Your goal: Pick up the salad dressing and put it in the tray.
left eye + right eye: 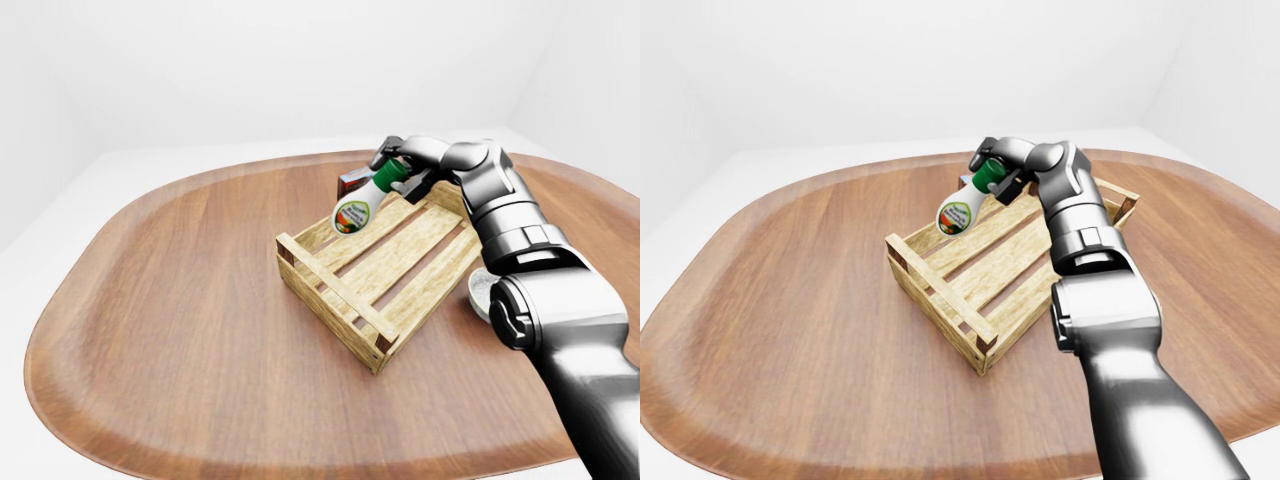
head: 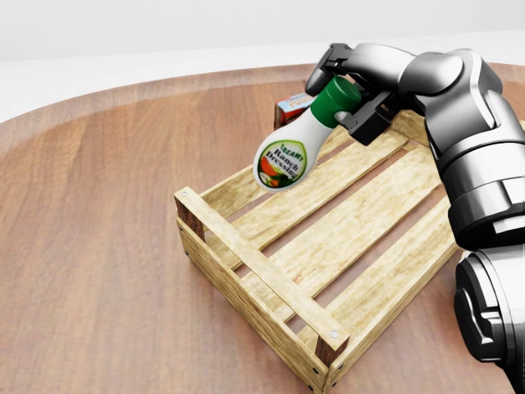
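The salad dressing is a white ranch bottle with a green cap and a round label. My right hand is shut on its cap and neck and holds it tilted, bottom down to the left, in the air over the upper left edge of the tray. The tray is a slatted wooden crate lying at an angle on the wooden table; its inside shows nothing in it. My left hand is not in view.
A small red box lies on the table just beyond the tray's upper edge, partly behind the bottle. A white bowl sits to the right of the tray, half hidden by my right arm. The oval wooden table stretches left.
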You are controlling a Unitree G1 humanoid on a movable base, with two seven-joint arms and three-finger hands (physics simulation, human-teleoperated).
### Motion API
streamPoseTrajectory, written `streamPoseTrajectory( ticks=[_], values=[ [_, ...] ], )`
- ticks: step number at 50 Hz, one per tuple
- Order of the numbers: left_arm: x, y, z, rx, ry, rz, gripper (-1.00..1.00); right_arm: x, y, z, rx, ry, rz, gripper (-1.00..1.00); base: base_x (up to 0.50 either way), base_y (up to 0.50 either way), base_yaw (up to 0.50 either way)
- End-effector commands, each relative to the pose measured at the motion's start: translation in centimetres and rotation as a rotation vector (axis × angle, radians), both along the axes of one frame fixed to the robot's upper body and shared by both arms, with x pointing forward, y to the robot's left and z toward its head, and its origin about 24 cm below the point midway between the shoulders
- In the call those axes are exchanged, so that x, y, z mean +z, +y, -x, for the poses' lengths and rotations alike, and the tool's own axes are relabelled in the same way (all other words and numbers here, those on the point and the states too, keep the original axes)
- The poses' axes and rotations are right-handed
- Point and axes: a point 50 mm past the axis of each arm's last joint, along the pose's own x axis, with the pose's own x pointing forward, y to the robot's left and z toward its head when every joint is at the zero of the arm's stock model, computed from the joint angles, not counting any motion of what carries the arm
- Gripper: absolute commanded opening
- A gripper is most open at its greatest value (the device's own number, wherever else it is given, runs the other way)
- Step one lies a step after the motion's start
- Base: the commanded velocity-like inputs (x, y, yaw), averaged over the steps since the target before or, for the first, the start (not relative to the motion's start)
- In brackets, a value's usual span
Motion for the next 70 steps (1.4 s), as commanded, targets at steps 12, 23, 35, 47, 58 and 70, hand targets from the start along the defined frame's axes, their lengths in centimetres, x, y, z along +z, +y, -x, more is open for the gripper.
streamPoseTrajectory(
  ticks=[12,23,35,47,58,70],
  values=[
    [-0.3,-0.1,-0.2,-0.006,0.013,0.0,1.0,-6.0,-4.0,0.8,-0.121,0.196,0.069,-0.98,0.0,0.0,0.0],
    [-0.4,0.0,-0.2,-0.007,0.017,0.002,1.0,-8.0,-4.6,1.0,-0.188,0.196,0.175,-0.97,0.0,0.0,0.0],
    [-0.5,0.0,-0.2,-0.007,0.02,0.004,1.0,-8.5,-5.0,0.9,-0.229,0.156,0.312,-0.97,0.0,0.0,0.0],
    [-0.5,-0.2,-0.3,-0.01,0.02,0.0,1.0,-11.2,-5.2,1.5,-0.239,0.157,0.483,-0.97,0.0,0.0,0.0],
    [-0.5,-0.1,-0.3,-0.01,0.022,0.002,1.0,-12.1,-5.9,1.8,-0.242,0.136,0.639,-0.96,0.0,0.0,0.0],
    [-0.5,-0.2,-0.3,-0.013,0.022,-0.001,1.0,-12.4,-6.6,2.0,-0.27,0.075,0.715,-0.98,0.0,0.0,0.0]
  ],
)
